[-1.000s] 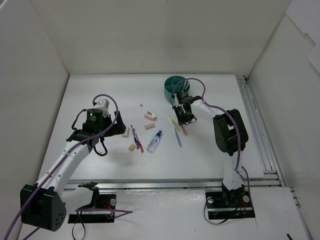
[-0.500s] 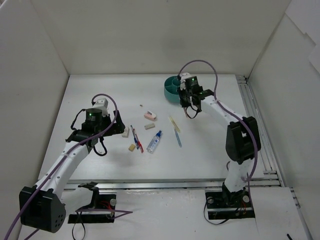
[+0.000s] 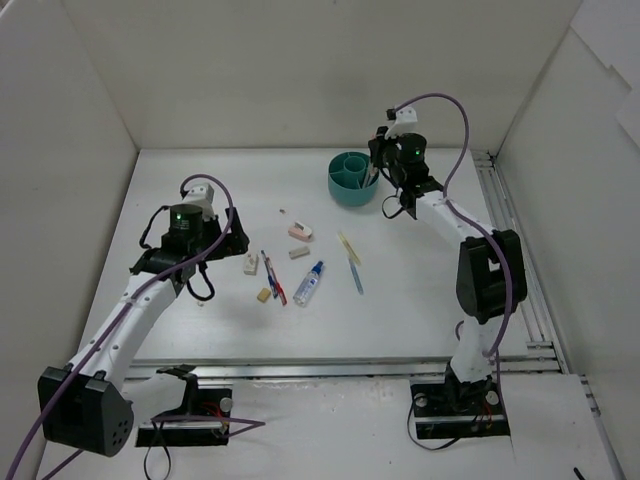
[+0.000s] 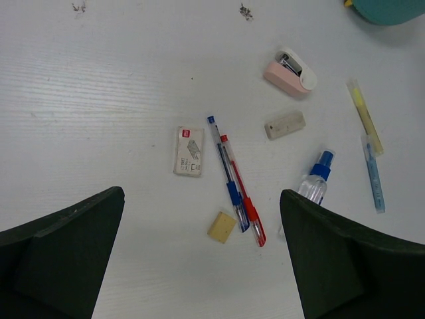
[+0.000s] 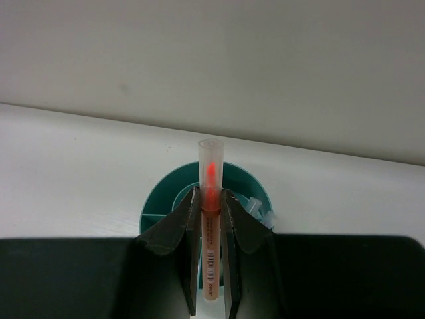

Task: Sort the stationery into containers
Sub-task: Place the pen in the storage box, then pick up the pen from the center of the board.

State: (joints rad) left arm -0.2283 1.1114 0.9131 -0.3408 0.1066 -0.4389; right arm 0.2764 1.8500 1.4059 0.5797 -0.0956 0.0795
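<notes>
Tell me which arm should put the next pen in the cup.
Right. The right tool is shut on an orange pen at the cup; the left tool hangs open over the erasers, far from it.

Lab test cell — white enclosure walls [image 3: 300, 70].

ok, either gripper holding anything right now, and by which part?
Right gripper pinches an orange pen by its barrel, clear-capped end jutting free. Left gripper is open, empty.
</notes>
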